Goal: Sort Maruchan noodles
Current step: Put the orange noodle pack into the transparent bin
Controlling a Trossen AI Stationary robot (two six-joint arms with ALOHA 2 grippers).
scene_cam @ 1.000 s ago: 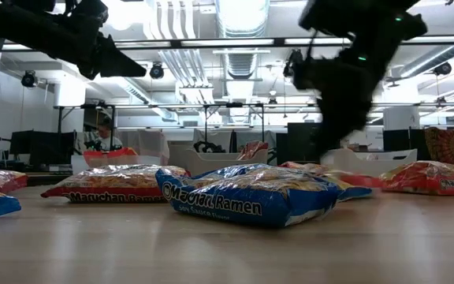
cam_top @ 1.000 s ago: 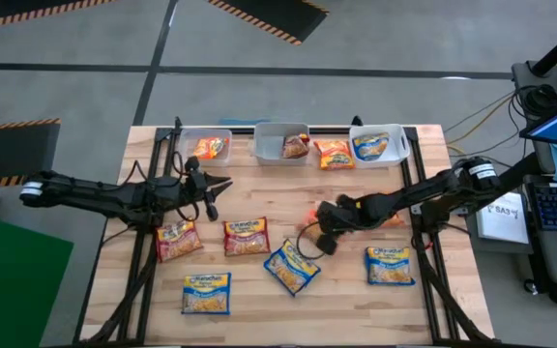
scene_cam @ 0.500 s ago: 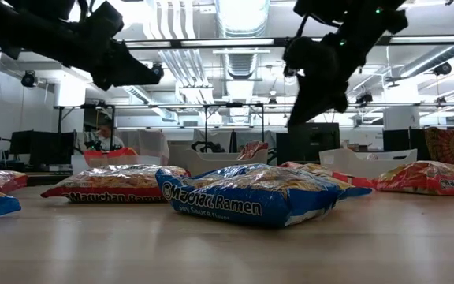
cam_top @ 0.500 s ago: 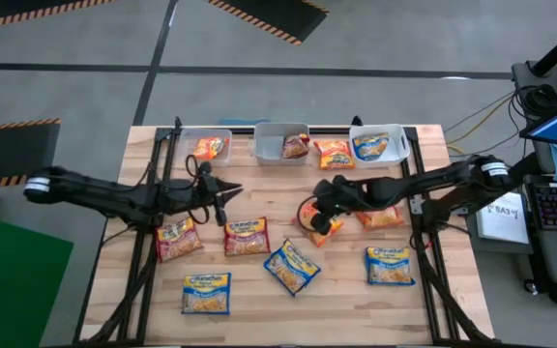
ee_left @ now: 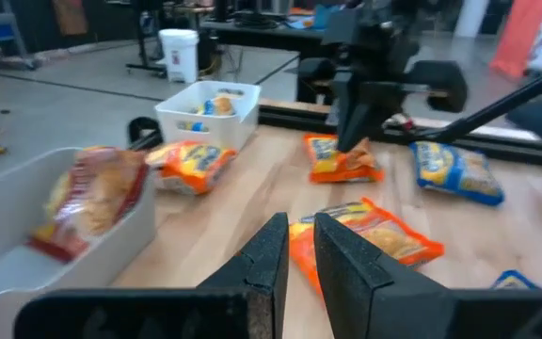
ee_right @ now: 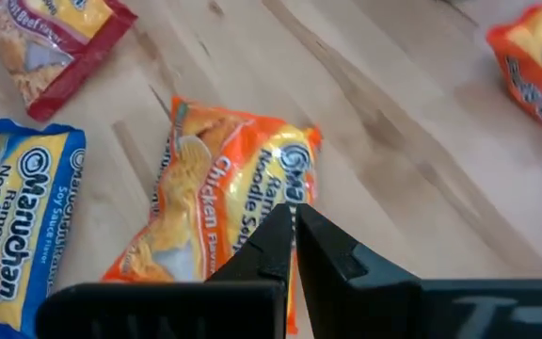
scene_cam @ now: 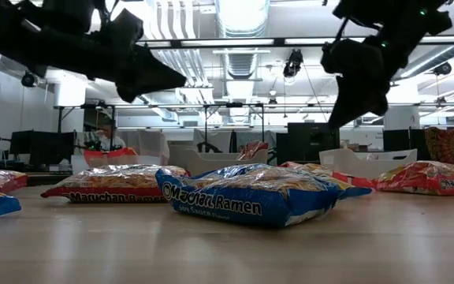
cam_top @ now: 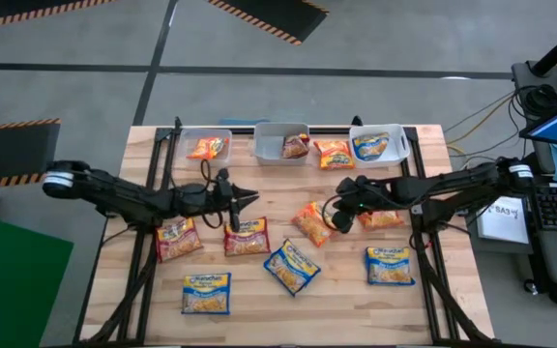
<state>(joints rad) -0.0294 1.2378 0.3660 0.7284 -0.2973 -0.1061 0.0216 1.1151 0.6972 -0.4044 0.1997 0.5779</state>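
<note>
Lying nearest are blue noodle packets point(cam_top: 291, 266), then red ones point(cam_top: 246, 235) at mid-table. The loose orange packet point(cam_top: 312, 221) rests just left of the right gripper point(cam_top: 339, 215), its long axis slanting far-left to near-right. That gripper, fingers nearly together and empty, is nearer than the left gripper point(cam_top: 245, 198), also pinched narrow. Farthest stand the bins point(cam_top: 280, 132).

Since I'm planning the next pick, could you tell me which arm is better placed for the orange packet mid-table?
Right: its tool hangs beside the orange packet; the left tool sits farther off.
</note>
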